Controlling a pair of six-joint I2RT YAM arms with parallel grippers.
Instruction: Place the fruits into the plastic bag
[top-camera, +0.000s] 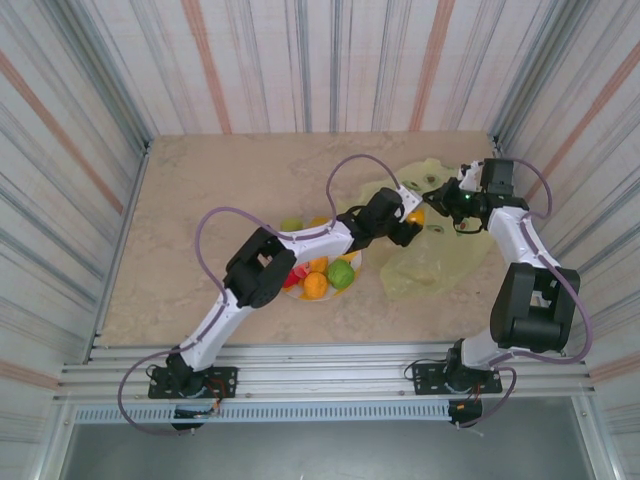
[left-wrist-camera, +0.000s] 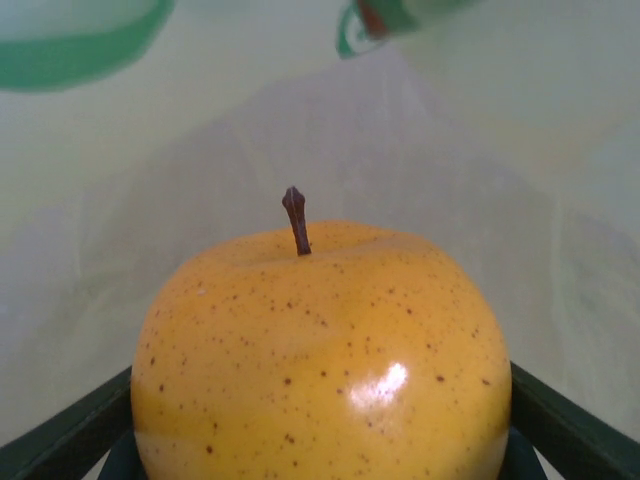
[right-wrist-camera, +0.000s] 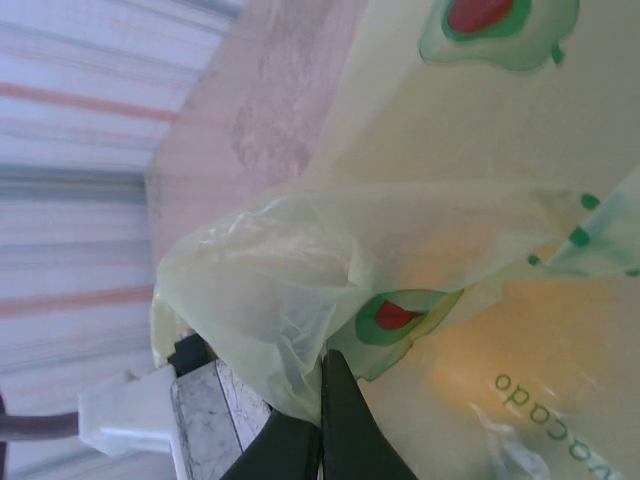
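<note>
One orange fruit (left-wrist-camera: 320, 350) sits clamped between the left gripper's (top-camera: 406, 230) dark fingers (left-wrist-camera: 60, 440), stem up. The jaws are spread just as wide as the fruit and press its two sides. Ahead of that gripper and all around the fruit is the pale film of the plastic bag (top-camera: 440, 250), so the fruit appears to be at the bag's mouth or just inside it (not let go of yet). Across the opening from it, the right gripper (right-wrist-camera: 320, 400) has its fingers pinched tight on a fold of the bag's edge. It lifts the film off the table (top-camera: 200, 200) and holds the mouth open toward the left gripper.

Behind the left gripper, back along its forearm, the plate (top-camera: 357, 265) carries the waiting fruits. A second orange fruit (top-camera: 315, 286), a green fruit (top-camera: 341, 274) and a red fruit (top-camera: 296, 275) are plain to see, with another orange one beside them. The other green fruit (top-camera: 291, 224) lies on the far side of the arm. The arm covers part of the plate, so I cannot give a sure count. Whether any fruit lies deeper in the bag I cannot tell through the crumpled film.

By my reading the task is somewhere between early and midway. One fruit is about to be released, and at least five more trips are left.
</note>
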